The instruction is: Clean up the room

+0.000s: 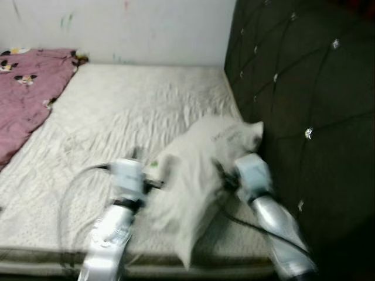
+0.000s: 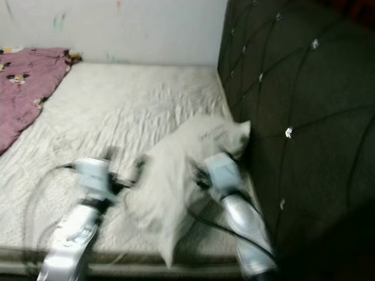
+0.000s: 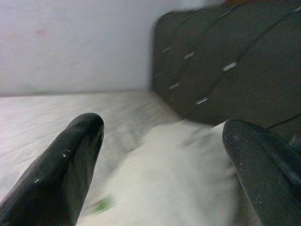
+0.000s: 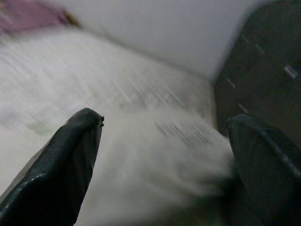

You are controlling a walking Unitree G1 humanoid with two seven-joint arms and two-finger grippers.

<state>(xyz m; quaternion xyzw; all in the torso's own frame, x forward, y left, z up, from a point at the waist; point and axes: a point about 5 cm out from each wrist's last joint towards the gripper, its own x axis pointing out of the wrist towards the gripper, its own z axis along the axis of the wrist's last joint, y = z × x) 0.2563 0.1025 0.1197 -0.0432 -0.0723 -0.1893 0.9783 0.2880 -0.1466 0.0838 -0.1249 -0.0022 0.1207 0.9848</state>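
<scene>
A white pillow (image 1: 196, 170) lies tilted on the bed's white sheet (image 1: 129, 105), its far corner against the dark headboard (image 1: 299, 88). My left gripper (image 1: 153, 180) is at the pillow's left side and my right gripper (image 1: 225, 175) at its right side, both close against it. In the left wrist view the two black fingers (image 3: 70, 160) stand wide apart, with the pillow (image 3: 178, 174) ahead between them. The right wrist view shows the same: the fingers (image 4: 66, 160) are spread open and the pillow (image 4: 155, 160) is between them. The frames are blurred.
The dark tufted headboard with shiny studs runs along the bed's right side. A pink patterned blanket (image 1: 26, 88) lies at the far left. A pale wall (image 1: 146, 23) closes the back. The mattress front edge (image 1: 47, 254) is just below my arms.
</scene>
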